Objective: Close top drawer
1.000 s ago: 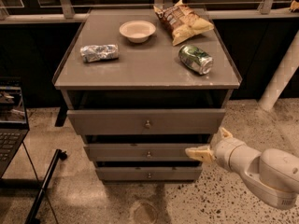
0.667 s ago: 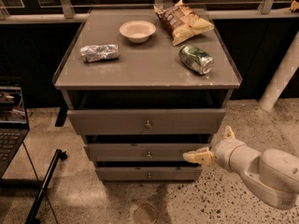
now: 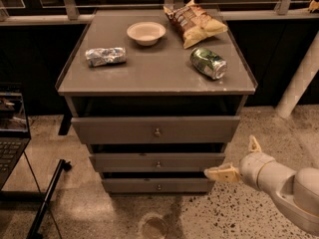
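The top drawer (image 3: 199, 129) is the widest grey-brown front panel of the cabinet, with a small round knob (image 3: 157, 131) at its centre. It stands pulled out, with a dark gap between it and the cabinet top. My gripper (image 3: 238, 158) is low at the right, in front of the cabinet's lower right corner. It sits beside the middle drawer front (image 3: 124, 162) and below the top drawer's right end. Its cream fingers (image 3: 222, 173) are spread apart and hold nothing. It touches no drawer.
The cabinet top (image 3: 154, 71) carries a white bowl (image 3: 146, 33), a crushed silver can (image 3: 105, 56), a green can (image 3: 209, 62) and a chip bag (image 3: 194, 21). The bottom drawer front (image 3: 124, 185) sits lowest. A laptop (image 3: 10, 143) and a dark stand (image 3: 47, 198) are at the left. A white post (image 3: 299, 78) is at the right.
My gripper has shifted slightly down and to the right beside the lower drawers. The top drawer has not moved.
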